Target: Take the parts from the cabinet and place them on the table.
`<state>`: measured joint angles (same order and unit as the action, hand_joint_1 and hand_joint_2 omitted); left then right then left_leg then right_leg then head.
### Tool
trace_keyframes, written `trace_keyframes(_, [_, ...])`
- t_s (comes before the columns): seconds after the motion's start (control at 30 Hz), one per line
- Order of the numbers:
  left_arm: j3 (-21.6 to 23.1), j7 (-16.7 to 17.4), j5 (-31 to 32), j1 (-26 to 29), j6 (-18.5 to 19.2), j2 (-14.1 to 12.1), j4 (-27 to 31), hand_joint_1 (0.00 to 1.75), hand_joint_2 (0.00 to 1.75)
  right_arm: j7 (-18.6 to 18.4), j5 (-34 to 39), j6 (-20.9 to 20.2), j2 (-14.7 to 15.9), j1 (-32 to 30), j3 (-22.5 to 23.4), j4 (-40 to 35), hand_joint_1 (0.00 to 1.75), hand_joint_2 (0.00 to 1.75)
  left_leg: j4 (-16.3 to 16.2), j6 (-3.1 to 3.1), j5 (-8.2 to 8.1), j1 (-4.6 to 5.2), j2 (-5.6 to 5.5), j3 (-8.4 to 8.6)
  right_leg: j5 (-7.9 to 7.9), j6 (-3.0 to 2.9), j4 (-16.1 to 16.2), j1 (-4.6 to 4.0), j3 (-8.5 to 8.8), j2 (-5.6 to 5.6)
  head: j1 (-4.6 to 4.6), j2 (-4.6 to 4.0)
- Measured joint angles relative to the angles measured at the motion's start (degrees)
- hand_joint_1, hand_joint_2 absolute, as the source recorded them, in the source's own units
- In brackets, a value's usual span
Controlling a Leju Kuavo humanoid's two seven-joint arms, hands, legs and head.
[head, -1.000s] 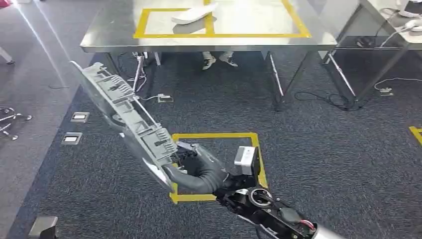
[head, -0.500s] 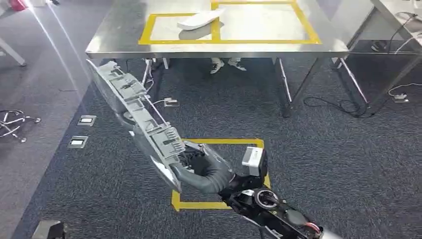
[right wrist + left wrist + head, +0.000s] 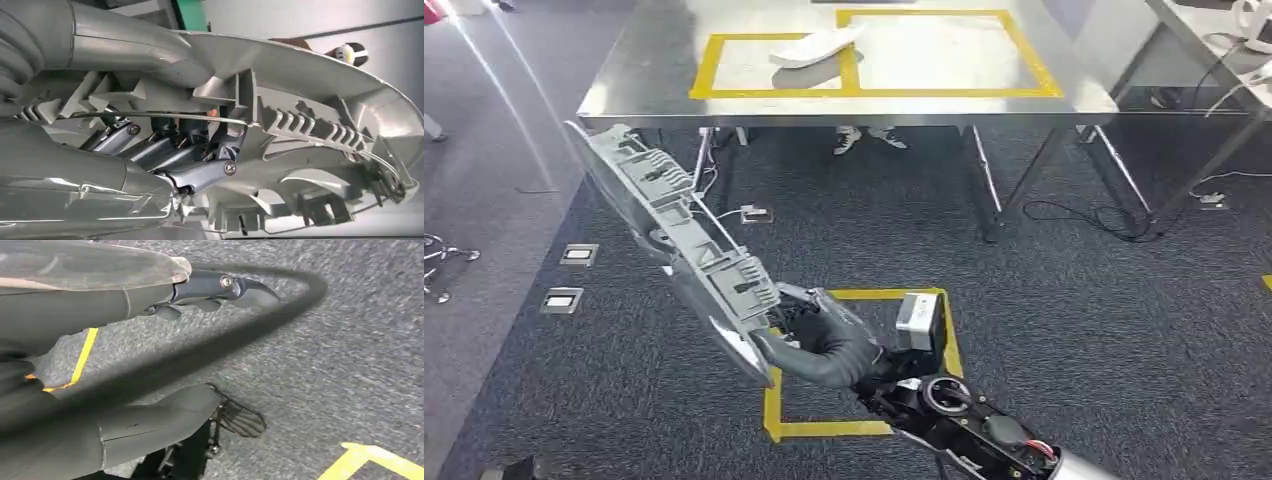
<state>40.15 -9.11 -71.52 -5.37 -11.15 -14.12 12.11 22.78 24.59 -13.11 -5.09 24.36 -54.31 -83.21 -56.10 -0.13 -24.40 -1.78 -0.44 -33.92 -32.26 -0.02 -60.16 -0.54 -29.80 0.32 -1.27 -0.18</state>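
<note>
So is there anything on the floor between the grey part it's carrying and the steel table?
Nothing visible blocks the way. The right hand holds the long grey part, and only carpet with a floor socket and cable lies between it and the table. A white part already lies on the left taped square.

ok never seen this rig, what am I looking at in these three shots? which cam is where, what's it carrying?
It is a two-legged humanoid robot with two arms ending in many-fingered hands. The wide shot is from its head, looking forward and down. Its right hand grips a long grey plastic trim part, ribbed with clips on the back, held out over dark carpet. Ahead stands a steel table marked with yellow tape rectangles; a white moulded part already lies there. A person's shoes show under the table. The other two shots come from cameras at the wrists. The right wrist view shows the fingers hooked into the part's ribs. The left wrist view shows the left hand holding nothing, above carpet.
</note>
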Motion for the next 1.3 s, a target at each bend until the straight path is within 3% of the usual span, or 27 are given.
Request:
trace_keyframes(0.07, [0.00, 0.00, 0.11, -0.03, -0.04, -0.07, 0.00, 0.00, 1.75, 0.26, -0.06, 0.00, 0.00, -0.14, 0.00, 0.02, 1.75, 1.75, -0.01, 0.27, -0.66, 0.18, 0.00, 0.62, -3.72, 0.40, -10.83, 0.26, -6.29, -0.01, -0.42, 0.00])
trace_keyframes(0.1, [0.00, 0.02, 0.11, 0.00, -0.07, -0.07, 0.00, 0.00, 1.75, 0.33, -0.15, 0.00, 0.07, -0.28, 0.02, 0.04, 1.75, 1.75, -0.02, 0.26, -1.03, 0.24, -0.03, 1.01, -4.09, 0.45, -14.15, 0.35, -8.63, 0.00, -0.59, 0.00])
trace_keyframes(0.13, [0.00, 0.00, 0.11, 0.09, -0.13, -0.07, 0.00, 0.00, 1.75, 0.39, -0.24, 0.00, 0.11, -0.43, 0.02, 0.07, 1.75, 1.75, -0.01, 0.23, -1.44, 0.27, -0.09, 1.58, -3.01, 0.40, -14.75, 0.41, -9.81, -0.01, -0.81, 0.00])
trace_keyframes(0.17, [0.02, 0.00, 0.11, 0.16, -0.15, -0.07, 0.00, 0.00, 1.75, 0.39, -0.28, 0.00, 0.15, -0.54, 0.02, 0.09, 1.75, 1.75, -0.01, 0.16, -1.92, 0.30, -0.16, 2.29, -0.36, 0.22, -12.56, 0.42, -9.59, 0.00, -1.03, 0.00])
trace_keyframes(0.23, [0.00, 0.02, 0.11, 0.12, -0.17, -0.07, 0.00, 0.00, 1.75, 0.41, -0.46, -0.02, 0.15, -0.54, 0.02, 0.09, 1.75, 1.75, 0.02, -0.05, -2.98, 0.39, -0.33, 3.98, 7.13, -0.54, -2.31, 0.39, -6.33, 0.04, -1.64, 0.00])
trace_keyframes(0.27, [0.00, 0.02, 0.11, 0.14, -0.17, -0.04, 0.00, 0.00, 1.75, 0.41, -0.46, -0.13, 0.15, -0.55, 0.02, 0.09, 1.75, 1.75, 0.15, -0.20, -3.48, 0.32, -0.35, 4.35, 9.40, -1.05, 2.10, 0.23, -5.27, 0.13, -1.86, 0.00])
trace_keyframes(0.3, [0.00, 0.02, 0.11, -0.05, -0.20, 0.09, 0.00, 0.00, 1.75, 0.50, -0.46, -0.20, 0.17, -0.58, 0.02, 0.15, 1.75, 1.75, 0.13, -0.58, -3.67, 0.56, -0.33, 4.37, 8.89, -1.25, 1.95, -0.31, -4.25, 0.26, -1.44, 0.00])
trace_keyframes(0.37, [0.00, 0.02, 0.11, -0.10, -0.20, 0.04, 0.00, 0.00, 1.75, 0.52, -0.48, -0.24, 0.17, -0.46, 0.04, 0.15, 1.75, 1.75, 0.30, -1.22, -3.72, 0.11, -0.43, 4.22, 8.36, -1.72, 2.82, -0.71, -4.10, 0.22, -1.95, 0.00])
trace_keyframes(0.4, [0.02, 0.02, 0.11, 0.01, -0.20, 0.15, 0.00, 0.00, 1.75, 0.50, -0.48, -0.22, 0.17, -0.49, 0.07, 0.15, 1.75, 1.75, 0.66, -1.49, -3.79, 0.01, -0.28, 4.42, 7.92, -2.12, 3.22, -0.74, -3.87, 0.24, -1.97, 0.00])
trace_keyframes(0.43, [0.02, 0.02, 0.13, -0.08, -0.20, 0.15, 0.00, 0.00, 1.75, 0.48, -0.48, -0.17, 0.15, -0.55, 0.07, 0.13, 1.75, 1.75, 0.92, -1.93, -4.03, 0.38, -0.16, 4.88, 7.89, -2.24, 4.37, -0.29, -3.05, 0.29, -1.67, 0.00])
trace_keyframes(0.47, [0.02, 0.02, 0.13, -0.07, -0.20, 0.15, 0.00, 0.00, 1.75, 0.50, -0.48, -0.17, 0.13, -0.61, 0.07, 0.15, 1.75, 1.75, -0.11, -1.99, -4.56, 0.06, 0.04, 4.86, 8.10, -2.21, 5.40, -0.12, -2.04, 0.28, -1.46, 0.00])
trace_keyframes(0.5, [0.02, 0.00, 0.13, -0.21, -0.20, 0.07, 0.00, 0.00, 1.75, 0.50, -0.48, -0.17, 0.13, -0.47, 0.09, 0.15, 1.75, 1.75, -3.06, -1.97, -5.81, 0.15, 0.06, 3.35, 7.97, -2.53, 5.71, -0.05, -1.60, 0.16, -1.14, 0.00])
trace_keyframes(0.57, [0.02, 0.02, 0.13, -0.36, -0.20, 0.02, 0.00, 0.00, 1.75, 0.59, -0.48, -0.22, 0.13, -0.36, 0.07, 0.15, 1.75, 1.75, -12.90, -2.22, -9.19, 0.21, 0.03, -2.60, 7.46, -2.98, 5.76, -0.13, -1.08, 0.01, -0.31, 0.00])
trace_keyframes(0.6, [0.02, 0.02, 0.11, -0.21, -0.20, 0.00, 0.00, 0.00, 1.75, 0.57, -0.48, -0.22, 0.13, -0.40, 0.07, 0.17, 1.75, 1.75, -16.69, -2.40, -9.73, 0.17, 0.04, -5.41, 7.11, -3.07, 5.75, -0.18, -0.80, 0.03, -0.09, 0.00])
trace_keyframes(0.63, [0.02, 0.02, 0.11, 0.00, -0.20, 0.02, 0.00, 0.00, 1.75, 0.48, -0.48, -0.20, 0.13, -0.47, 0.07, 0.22, 1.75, 1.75, -17.85, -2.50, -8.96, 0.16, 0.05, -7.03, 6.78, -3.11, 5.74, -0.20, -0.41, 0.08, 0.19, 0.00])
trace_keyframes(0.7, [0.02, 0.02, 0.11, 0.06, -0.20, -0.04, 0.00, 0.00, 1.75, 0.48, -0.48, -0.17, 0.13, -0.69, 0.07, 0.31, 1.75, 1.75, -12.30, -2.52, -3.70, 0.15, 0.07, -5.98, 6.00, -2.97, 5.66, -0.19, 0.61, 0.20, 0.83, 0.00])
trace_keyframes(0.77, [0.02, 0.02, 0.33, 0.01, -0.15, -0.22, 0.00, 0.00, 1.75, 0.52, -0.48, -0.15, 0.13, -0.63, 0.07, 0.31, 1.75, 1.75, -1.36, -2.30, 2.71, 0.15, 0.26, -1.89, 4.81, -2.51, 5.31, -0.19, 1.61, 0.20, 1.49, 0.00])
trace_keyframes(0.8, [0.02, 0.02, 0.57, -0.05, -0.02, -0.22, 0.00, 0.00, 1.75, 0.59, -0.48, -0.09, 0.15, -0.62, 0.09, 0.31, 1.75, 1.75, -0.24, -2.11, 1.60, 0.55, 0.35, -1.16, 4.21, -2.04, 5.07, -0.71, 1.20, 0.17, 1.85, 0.00])
trace_keyframes(0.9, [0.02, 0.02, 0.98, -0.01, 0.20, -0.11, 0.00, 0.00, 1.75, 0.61, -0.63, 0.70, 0.28, -0.69, 0.24, 0.31, 1.75, 1.75, 0.03, -1.08, 1.13, 0.70, 0.16, -0.98, 3.66, -1.54, 5.37, -0.50, 1.56, 0.18, 1.33, 0.00])
trace_keyframes(0.97, [0.02, 0.00, 1.36, -0.03, 0.35, -0.06, 0.00, 0.00, 1.75, 0.59, -0.85, 1.09, 0.42, -0.83, 0.48, 0.13, 1.75, 1.75, 0.55, -0.60, 0.97, 0.19, 0.19, -0.40, 2.72, -0.81, 4.70, -0.38, 1.54, 0.15, 1.22, 0.00])
trace_keyframes(1.0, [0.02, 0.00, 1.51, 0.01, 0.35, -0.13, 0.00, 0.00, 1.75, 0.57, -0.96, 1.24, 0.46, -0.90, 0.61, 0.13, 1.75, 1.75, 0.60, -0.18, 0.66, 0.18, 0.23, -0.03, 1.43, -0.41, 2.03, -0.33, 0.46, 0.12, 0.85, 0.00])
trace_keyframes(1.07, [0.04, 0.00, 1.49, 0.00, 0.35, -0.15, 0.00, 0.00, 1.75, 0.61, -1.18, 1.22, 0.68, -1.14, 0.90, 0.11, 1.75, 1.75, 0.59, 0.23, 0.10, 0.25, 0.25, 0.54, -2.32, 0.04, -7.77, 0.08, -4.85, 0.11, 0.28, 0.00])
trace_keyframes(1.13, [0.04, 0.00, 1.44, 0.04, 0.35, -0.17, 0.00, 0.00, 1.75, 0.57, -1.22, 1.22, 0.90, -1.57, 1.07, 0.13, 1.75, 1.75, 0.59, 0.19, -0.65, 0.24, 0.18, 1.39, -3.07, 0.38, -14.51, 0.46, -9.46, 0.10, -0.05, 0.00])
trace_keyframes(1.17, [0.04, 0.00, 1.31, 0.13, 0.35, -0.13, 0.00, 0.00, 1.75, 0.55, -1.25, 1.22, 1.03, -1.72, 1.09, 0.13, 1.75, 1.75, 0.59, 0.10, -1.12, 0.19, 0.11, 2.08, -1.15, 0.46, -13.67, 0.68, -9.92, 0.09, -0.33, 0.00])
trace_keyframes(1.2, [0.04, 0.00, 1.29, 0.16, 0.35, -0.13, 0.00, 0.00, 1.75, 0.52, -1.29, 1.22, 1.05, -1.74, 1.11, 0.15, 1.75, 1.75, 0.59, -0.04, -1.59, 0.15, 0.04, 2.77, 1.75, 0.47, -10.41, 0.81, -9.09, 0.07, -0.62, 0.00])
trace_keyframes(1.27, [0.04, 0.00, 1.11, 0.11, 0.33, -0.13, 0.00, 0.00, 1.75, 0.55, -1.55, 1.16, 1.03, -1.71, 1.11, 0.15, 1.75, 1.75, 0.60, -0.50, -2.62, 0.09, -0.06, 4.24, 8.88, 0.28, -0.17, 1.10, -5.73, 0.06, -1.23, 0.00])
trace_keyframes(1.3, [0.04, 0.00, 1.03, 0.10, 0.31, -0.13, -0.04, 0.00, 1.75, 0.59, -1.66, 1.14, 1.12, -1.70, 1.11, 0.22, 1.75, 1.75, 0.70, -0.79, -2.94, 0.11, -0.08, 4.36, 8.77, 0.19, 1.41, 1.03, -4.95, 0.20, -1.49, 0.00])
